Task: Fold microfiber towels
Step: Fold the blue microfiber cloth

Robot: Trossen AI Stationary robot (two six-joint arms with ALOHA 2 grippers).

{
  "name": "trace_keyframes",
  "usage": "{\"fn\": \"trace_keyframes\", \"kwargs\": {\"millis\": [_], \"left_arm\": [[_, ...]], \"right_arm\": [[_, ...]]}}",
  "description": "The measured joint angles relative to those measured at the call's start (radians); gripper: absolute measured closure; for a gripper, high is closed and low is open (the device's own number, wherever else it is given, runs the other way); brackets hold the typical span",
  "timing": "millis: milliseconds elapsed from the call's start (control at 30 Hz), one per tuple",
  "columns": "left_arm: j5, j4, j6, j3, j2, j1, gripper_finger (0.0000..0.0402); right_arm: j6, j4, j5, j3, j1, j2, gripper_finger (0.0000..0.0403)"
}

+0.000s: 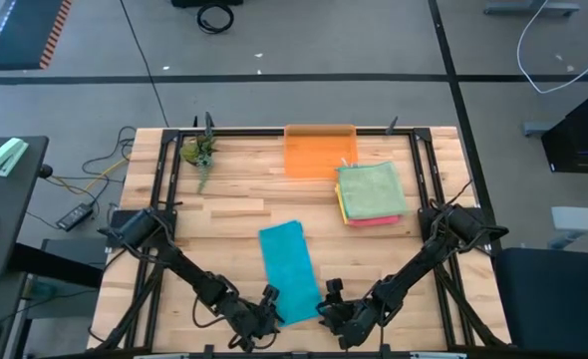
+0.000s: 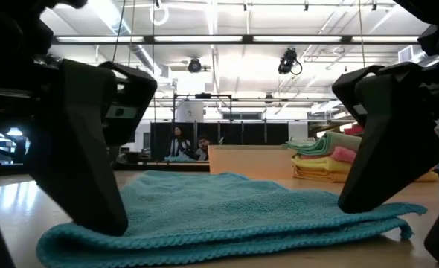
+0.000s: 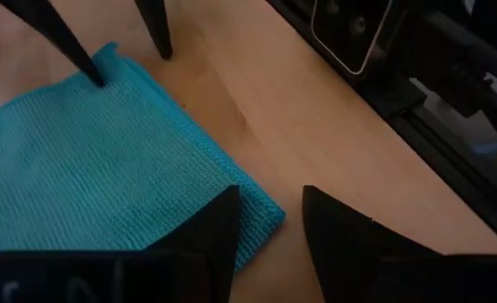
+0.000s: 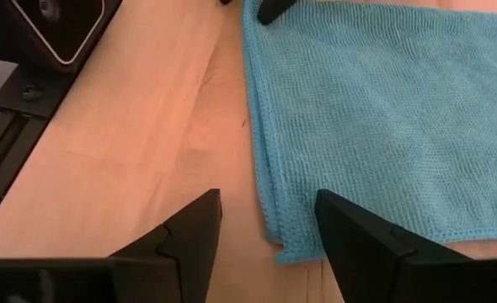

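Note:
A teal microfiber towel lies flat near the table's front edge, folded into a long strip with doubled edges. My left gripper is open at the towel's near left corner, which lies between its fingers. My right gripper is open at the near right corner in the same way. Several more folded towels, green on top, are stacked at the back right. My left gripper slants down from the left side. In the low view one fingertip stands on the towel's top beside the near left corner, and the other finger is over bare wood. My right gripper slants down from the right side. One fingertip stands on the towel's top by the near right corner, and the other finger is over bare wood. The towel lies flat.
A translucent orange bin stands at the far edge, next to the towel stack. A small green plant-like thing lies at the far left. Black frame rails run along the table's sides. Bare wood lies left of the teal towel.

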Motion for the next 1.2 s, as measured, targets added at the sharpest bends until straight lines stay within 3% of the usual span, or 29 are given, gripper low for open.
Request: {"fn": "trace_keyframes", "kwargs": {"millis": [267, 567, 667, 867, 1067, 1200], "left_arm": [[0.007, -0.014, -0.019, 0.000, 0.000, 0.018, 0.0310], [-0.012, -0.023, -0.016, -0.001, 0.000, 0.020, 0.0387], [-0.015, -0.025, -0.016, -0.003, -0.010, 0.017, 0.0392], [-0.022, -0.035, -0.022, -0.008, -0.126, 0.001, 0.0394], [-0.011, -0.027, -0.115, -0.006, -0.202, -0.020, 0.0395], [-0.023, -0.026, -0.233, -0.005, -0.216, -0.027, 0.0393]], "right_arm": [[0.025, -0.012, -0.008, 0.000, 0.000, 0.002, 0.0234], [0.007, -0.016, 0.002, 0.000, 0.002, 0.003, 0.0326], [-0.015, -0.022, 0.009, -0.002, 0.001, -0.002, 0.0358], [-0.009, -0.057, -0.007, -0.010, -0.003, -0.087, 0.0365], [0.223, -0.064, -0.182, -0.006, -0.047, -0.203, 0.0366], [0.230, -0.113, -0.207, 0.055, -0.077, -0.239, 0.0366]]}}
